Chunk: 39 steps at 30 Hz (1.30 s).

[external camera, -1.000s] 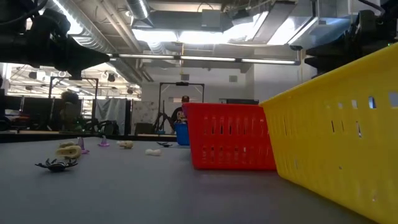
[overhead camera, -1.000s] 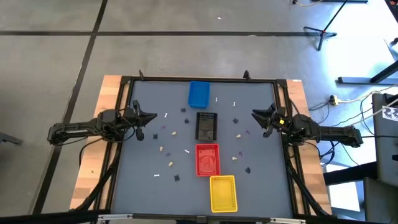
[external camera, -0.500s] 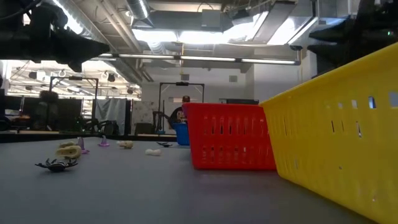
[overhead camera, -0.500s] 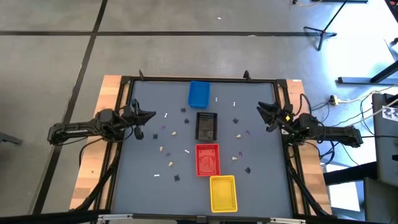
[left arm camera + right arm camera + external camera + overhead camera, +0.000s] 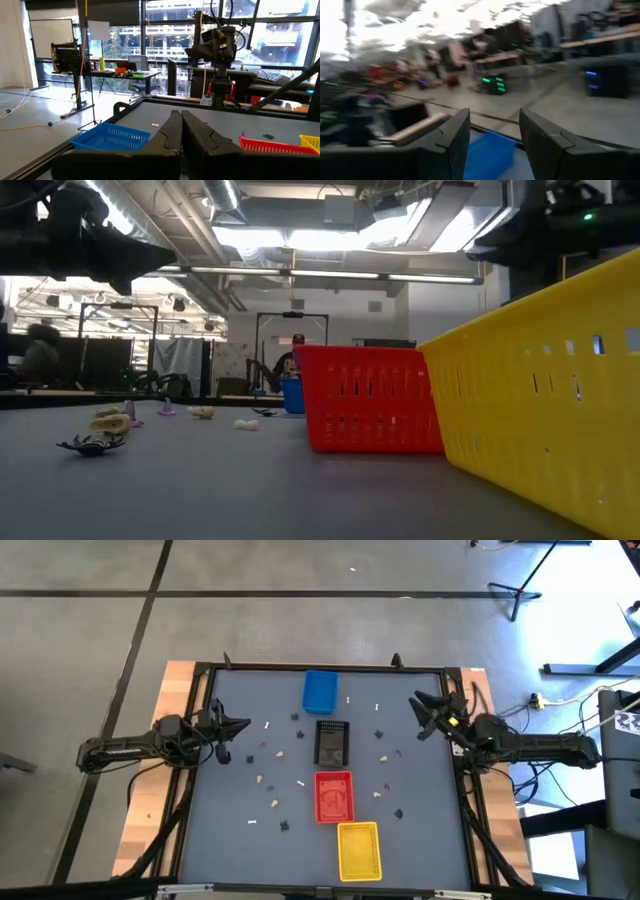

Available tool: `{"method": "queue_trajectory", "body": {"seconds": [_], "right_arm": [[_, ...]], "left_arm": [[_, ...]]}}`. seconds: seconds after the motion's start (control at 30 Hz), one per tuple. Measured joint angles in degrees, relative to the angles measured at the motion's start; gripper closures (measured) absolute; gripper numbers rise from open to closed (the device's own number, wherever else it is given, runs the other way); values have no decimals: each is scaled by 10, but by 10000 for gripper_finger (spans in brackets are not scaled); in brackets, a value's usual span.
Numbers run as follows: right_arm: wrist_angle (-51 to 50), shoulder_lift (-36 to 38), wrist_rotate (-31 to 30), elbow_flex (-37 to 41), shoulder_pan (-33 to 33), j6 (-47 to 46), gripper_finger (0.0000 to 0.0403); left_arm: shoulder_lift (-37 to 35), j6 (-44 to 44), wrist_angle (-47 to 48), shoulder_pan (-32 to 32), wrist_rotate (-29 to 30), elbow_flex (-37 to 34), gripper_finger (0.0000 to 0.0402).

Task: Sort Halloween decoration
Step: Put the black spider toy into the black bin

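Observation:
Several tiny Halloween decoration pieces lie scattered on the grey table (image 5: pixel 230 840): cream ones (image 5: pixel 274 804), white ones (image 5: pixel 301 783) and dark ones (image 5: pixel 284 826). In the low view a black spider (image 5: pixel 92 445) and a cream piece (image 5: pixel 110 422) rest on the tabletop. My left gripper (image 5: pixel 243 727) hangs shut above the table's left side, holding nothing; its shut fingers show in the left wrist view (image 5: pixel 181 122). My right gripper (image 5: pixel 418 716) hangs open above the right side, pointing slantwise at the far edge, with nothing between its fingers (image 5: pixel 492 127).
Four trays stand in a row down the table's middle: blue (image 5: pixel 320 692) farthest, then black (image 5: pixel 331 742), red (image 5: pixel 334 796) and yellow (image 5: pixel 359 850) nearest. In the low view the red (image 5: pixel 365 412) and yellow (image 5: pixel 545 385) trays fill the right side. A raised frame edges the table.
My right gripper has risen and swung toward the table's far edge, turning about its wrist as it went. My left gripper has tipped up a little without leaving its place. The pieces and trays have stayed where they were.

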<state>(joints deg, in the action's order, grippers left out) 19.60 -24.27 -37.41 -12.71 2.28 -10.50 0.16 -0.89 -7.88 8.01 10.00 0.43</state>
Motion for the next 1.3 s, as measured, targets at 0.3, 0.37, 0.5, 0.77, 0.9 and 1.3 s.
{"method": "queue_trajectory", "body": {"seconds": [0.3,0.37,0.5,0.77,0.9,1.3], "right_arm": [[-1,-173,-70,-46,19,-8,233],[-1,-212,-70,-60,41,-21,233],[-2,-284,-45,-87,96,-40,233],[-3,-407,116,-116,196,-75,233],[-2,-443,246,-120,220,-74,233],[-149,-455,375,-120,225,-71,233]], "left_arm": [[0,0,0,0,0,0,401],[0,0,0,0,0,0,401],[0,0,0,0,0,0,401],[0,0,0,0,0,0,401],[0,0,1,0,0,0,401],[0,0,1,0,0,0,401]]}}
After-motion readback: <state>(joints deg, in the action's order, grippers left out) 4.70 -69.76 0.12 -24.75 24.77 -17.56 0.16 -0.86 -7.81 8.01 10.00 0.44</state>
